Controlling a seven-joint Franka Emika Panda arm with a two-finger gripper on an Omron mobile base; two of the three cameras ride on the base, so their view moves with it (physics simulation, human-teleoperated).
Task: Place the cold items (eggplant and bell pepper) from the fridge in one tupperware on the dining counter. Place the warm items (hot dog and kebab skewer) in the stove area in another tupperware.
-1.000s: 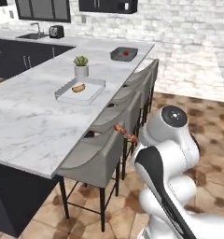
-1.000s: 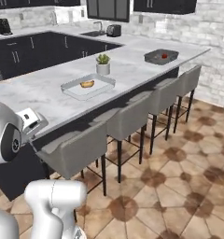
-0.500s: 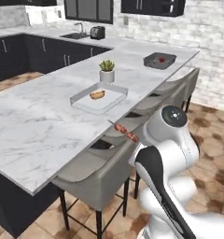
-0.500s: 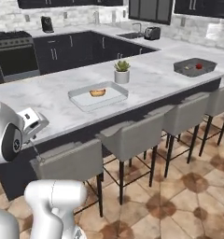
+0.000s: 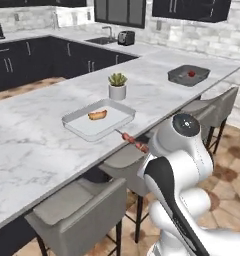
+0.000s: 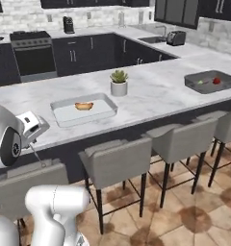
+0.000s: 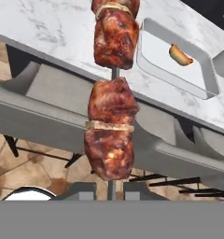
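- Two meat chunks fill the hand view's centre: my gripper (image 7: pixel 111 186) is clamped on the kebab skewer (image 7: pixel 111 116).
- Upper right: clear tupperware (image 7: pixel 201 88) holding the hot dog (image 7: pixel 180 55).

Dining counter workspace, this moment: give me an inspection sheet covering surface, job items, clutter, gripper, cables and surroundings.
Surface: marble dining counter, long, with grey stools along its near side.
Job's things: hot dog lies in the clear tupperware; kebab skewer is in the gripper, off the counter edge, short of that tupperware; dark tupperware at the far end holds a red item and a green one, too small to name.
Clutter: potted plant beside the clear tupperware.
Grippers: gripper shut on the skewer stick.
Cables: nothing seen.
Surroundings: stove, sink, toaster, dark cabinets, tiled floor.
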